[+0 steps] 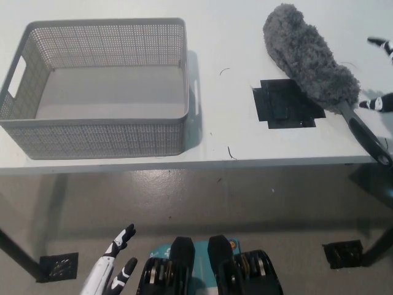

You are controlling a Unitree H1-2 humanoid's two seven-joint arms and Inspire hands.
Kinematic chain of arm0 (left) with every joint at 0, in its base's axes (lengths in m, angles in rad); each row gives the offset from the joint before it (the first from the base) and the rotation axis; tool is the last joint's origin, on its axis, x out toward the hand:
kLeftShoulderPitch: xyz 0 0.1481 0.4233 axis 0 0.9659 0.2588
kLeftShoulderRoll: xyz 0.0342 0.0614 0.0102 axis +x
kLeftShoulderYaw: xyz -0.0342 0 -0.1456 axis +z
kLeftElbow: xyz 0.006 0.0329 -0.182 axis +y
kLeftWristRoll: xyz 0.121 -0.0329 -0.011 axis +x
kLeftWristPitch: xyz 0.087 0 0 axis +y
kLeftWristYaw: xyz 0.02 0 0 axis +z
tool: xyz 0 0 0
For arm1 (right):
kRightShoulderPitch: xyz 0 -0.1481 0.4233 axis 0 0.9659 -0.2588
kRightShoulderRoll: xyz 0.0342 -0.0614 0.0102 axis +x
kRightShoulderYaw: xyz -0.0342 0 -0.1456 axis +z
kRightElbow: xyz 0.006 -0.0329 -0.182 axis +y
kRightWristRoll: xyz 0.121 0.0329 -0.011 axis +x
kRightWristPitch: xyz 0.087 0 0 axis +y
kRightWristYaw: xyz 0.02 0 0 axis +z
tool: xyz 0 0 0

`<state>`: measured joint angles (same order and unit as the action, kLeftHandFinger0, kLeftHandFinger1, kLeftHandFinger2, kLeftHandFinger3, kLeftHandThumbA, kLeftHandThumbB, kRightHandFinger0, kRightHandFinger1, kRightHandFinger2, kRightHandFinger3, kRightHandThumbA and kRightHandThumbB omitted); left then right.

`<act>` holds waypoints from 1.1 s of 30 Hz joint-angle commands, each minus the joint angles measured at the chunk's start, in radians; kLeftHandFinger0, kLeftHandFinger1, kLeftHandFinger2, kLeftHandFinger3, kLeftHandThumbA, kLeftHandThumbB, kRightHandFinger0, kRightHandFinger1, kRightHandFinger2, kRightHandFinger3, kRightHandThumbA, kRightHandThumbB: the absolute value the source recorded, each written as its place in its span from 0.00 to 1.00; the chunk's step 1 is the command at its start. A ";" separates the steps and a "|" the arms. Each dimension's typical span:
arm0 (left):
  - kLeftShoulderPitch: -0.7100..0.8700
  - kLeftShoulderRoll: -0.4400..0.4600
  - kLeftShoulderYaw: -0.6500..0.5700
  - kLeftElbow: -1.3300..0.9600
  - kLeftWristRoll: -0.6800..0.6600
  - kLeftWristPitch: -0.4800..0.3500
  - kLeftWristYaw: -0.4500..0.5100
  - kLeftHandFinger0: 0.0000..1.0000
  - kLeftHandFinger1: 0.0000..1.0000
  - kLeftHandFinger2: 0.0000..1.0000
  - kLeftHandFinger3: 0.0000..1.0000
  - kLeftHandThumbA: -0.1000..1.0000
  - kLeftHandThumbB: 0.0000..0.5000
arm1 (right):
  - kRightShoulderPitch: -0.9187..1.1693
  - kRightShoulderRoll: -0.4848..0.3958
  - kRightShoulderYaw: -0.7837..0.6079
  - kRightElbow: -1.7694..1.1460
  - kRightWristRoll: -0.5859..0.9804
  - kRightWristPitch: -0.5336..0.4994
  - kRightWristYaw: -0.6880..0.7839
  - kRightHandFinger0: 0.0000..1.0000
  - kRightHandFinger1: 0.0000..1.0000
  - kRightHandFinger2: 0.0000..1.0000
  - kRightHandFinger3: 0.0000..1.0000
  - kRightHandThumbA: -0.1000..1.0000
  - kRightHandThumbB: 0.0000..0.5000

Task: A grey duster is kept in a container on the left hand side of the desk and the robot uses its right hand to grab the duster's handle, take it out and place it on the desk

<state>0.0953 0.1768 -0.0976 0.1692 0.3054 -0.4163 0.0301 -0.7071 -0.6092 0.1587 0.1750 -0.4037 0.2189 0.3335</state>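
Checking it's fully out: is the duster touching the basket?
Apart. The head view shows bare desk between the duster and the basket.

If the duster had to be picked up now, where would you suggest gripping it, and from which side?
I would grip the duster by its slim dark handle, not the soft fluffy head. The handle lies flat on the desk, pointing to the near right edge, so coming from the right, where the open right robot hand is, looks easiest.
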 commanded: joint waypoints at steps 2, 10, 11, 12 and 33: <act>-0.030 0.011 0.004 -0.017 0.003 -0.021 0.005 1.00 1.00 1.00 1.00 1.00 0.03 | -0.065 0.114 -0.437 -0.682 0.625 0.084 -0.127 1.00 1.00 1.00 1.00 1.00 0.81; -0.068 -0.014 -0.018 0.030 -0.017 -0.048 0.001 1.00 1.00 1.00 1.00 1.00 0.21 | 0.263 0.251 -0.344 -1.125 0.383 -0.334 -0.324 1.00 1.00 1.00 1.00 1.00 0.84; -0.070 -0.016 -0.023 0.034 -0.027 -0.053 0.002 1.00 1.00 1.00 1.00 1.00 0.20 | 0.375 0.293 -0.316 -1.125 0.366 -0.463 -0.331 1.00 1.00 1.00 1.00 0.99 0.80; -0.077 -0.019 -0.028 0.042 -0.037 -0.054 0.006 1.00 1.00 1.00 1.00 1.00 0.20 | 0.496 0.402 -0.245 -1.125 0.326 -0.606 -0.340 1.00 1.00 1.00 1.00 0.95 0.64; -0.076 -0.037 -0.052 0.086 -0.043 -0.054 0.041 1.00 1.00 1.00 1.00 1.00 0.25 | 0.779 0.480 0.052 -0.213 -0.112 -0.689 -0.750 1.00 1.00 1.00 1.00 1.00 0.32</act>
<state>0.0328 0.1465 -0.1284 0.2741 0.3024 -0.4157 0.0309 0.1745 -0.1422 0.2293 -0.4098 -0.3976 -0.0659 0.0200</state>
